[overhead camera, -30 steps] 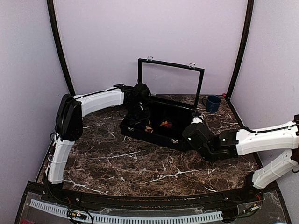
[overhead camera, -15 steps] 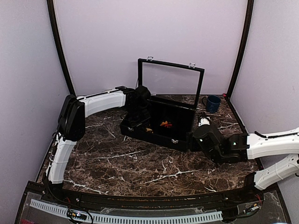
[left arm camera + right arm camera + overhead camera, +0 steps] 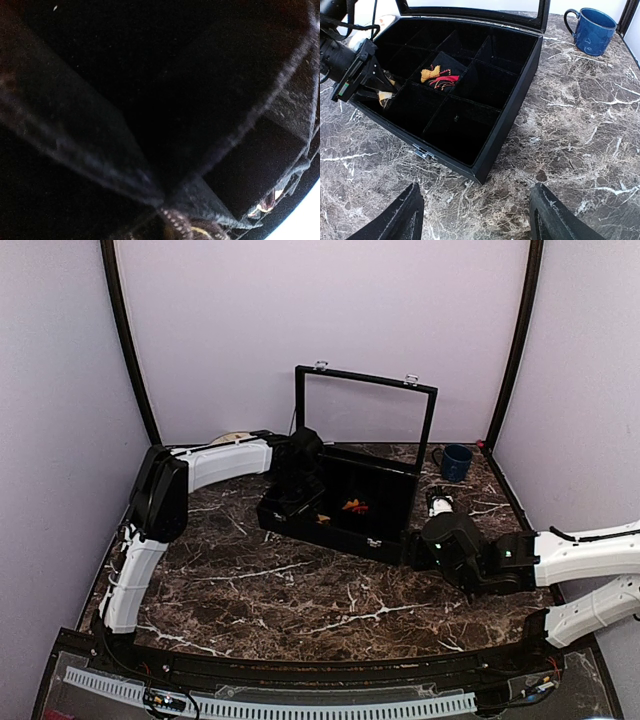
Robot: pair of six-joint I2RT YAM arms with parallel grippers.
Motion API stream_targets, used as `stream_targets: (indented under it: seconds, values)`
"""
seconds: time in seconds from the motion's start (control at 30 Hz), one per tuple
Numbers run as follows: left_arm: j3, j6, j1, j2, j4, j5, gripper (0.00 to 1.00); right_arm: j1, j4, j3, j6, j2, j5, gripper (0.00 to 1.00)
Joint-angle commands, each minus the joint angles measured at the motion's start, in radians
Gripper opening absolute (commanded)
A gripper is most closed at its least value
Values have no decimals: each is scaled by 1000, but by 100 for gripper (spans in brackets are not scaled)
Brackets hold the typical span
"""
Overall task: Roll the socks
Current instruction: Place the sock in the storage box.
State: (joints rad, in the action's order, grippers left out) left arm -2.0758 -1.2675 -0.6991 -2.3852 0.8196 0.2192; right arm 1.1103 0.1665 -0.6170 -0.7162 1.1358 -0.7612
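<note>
Left claw [image 3: 384, 87], grip unclear, sits in the case [image 3: 515, 112] at the tan sock [image 3: 385, 98], right claw [image 3: 475, 190] spread wide; the soft, light fabric likely wants a bunched-fold pinch.

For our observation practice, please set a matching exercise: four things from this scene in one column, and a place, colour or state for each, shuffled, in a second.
Things
1. mug
2. lid
3. red sock
4. right gripper

Descriptions
a. in a compartment of the case
b. standing upright
c. blue, on the table
d. open, outside the case

Pairs: 1-c, 2-b, 3-a, 4-d
</note>
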Motion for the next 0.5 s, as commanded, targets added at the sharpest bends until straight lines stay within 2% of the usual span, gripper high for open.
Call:
stream_targets:
  seconds: [0.0,0.37,0.47]
  values:
    - [21,-46,-21,-77,85,53,0,-5,-23,3,12,-11,2,69]
    - [30,-59,-9,-126,132,95,0,-6,-21,11,12,-5,-1,69]
    - [23,-71,-5,-135,135,107,16,-7,-19,14,12,-6,-1,69]
